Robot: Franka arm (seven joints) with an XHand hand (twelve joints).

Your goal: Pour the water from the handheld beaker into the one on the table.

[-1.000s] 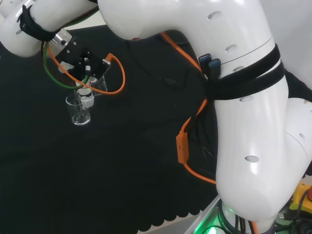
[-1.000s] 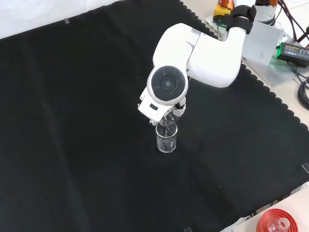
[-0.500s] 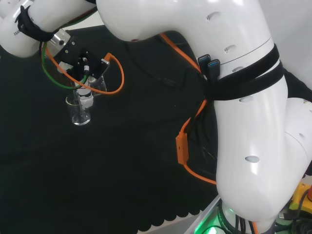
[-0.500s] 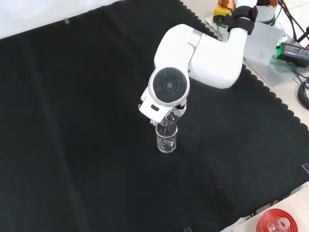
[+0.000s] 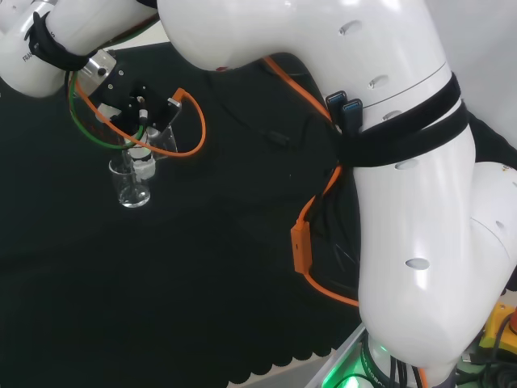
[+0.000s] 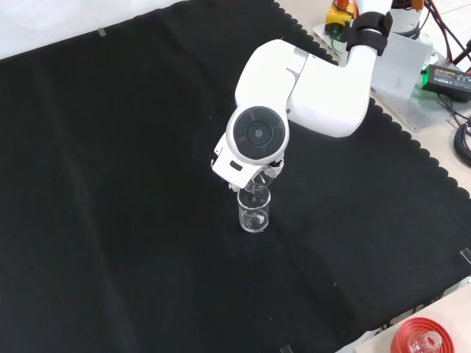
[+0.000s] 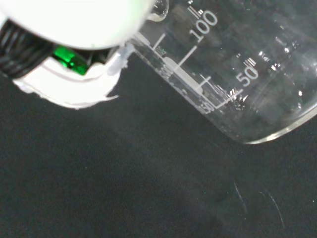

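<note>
In the head view the black and white hand (image 5: 132,107) is curled round a clear handheld beaker (image 5: 164,136), which is tilted down over the table beaker (image 5: 131,185). A white fingertip (image 5: 144,166) hangs just above the table beaker's rim. In the front view the tilted handheld beaker (image 6: 257,179) sits right above the upright table beaker (image 6: 255,212), and the arm's white link hides most of the hand. The wrist view has a graduated clear beaker (image 7: 233,74) close up beside a blurred white part of the hand (image 7: 74,25). I cannot tell the water levels.
Orange and green cables (image 5: 194,121) loop around the wrist. The arm's big white links (image 5: 388,162) stand at the right of the head view. A red ribbed stand (image 6: 421,340) holding glassware is at the front view's lower right corner. Black cloth (image 6: 110,184) lies all around the beakers.
The hand and its tilted beaker have barely shifted over the table beaker. The table beaker has stayed where it was.
</note>
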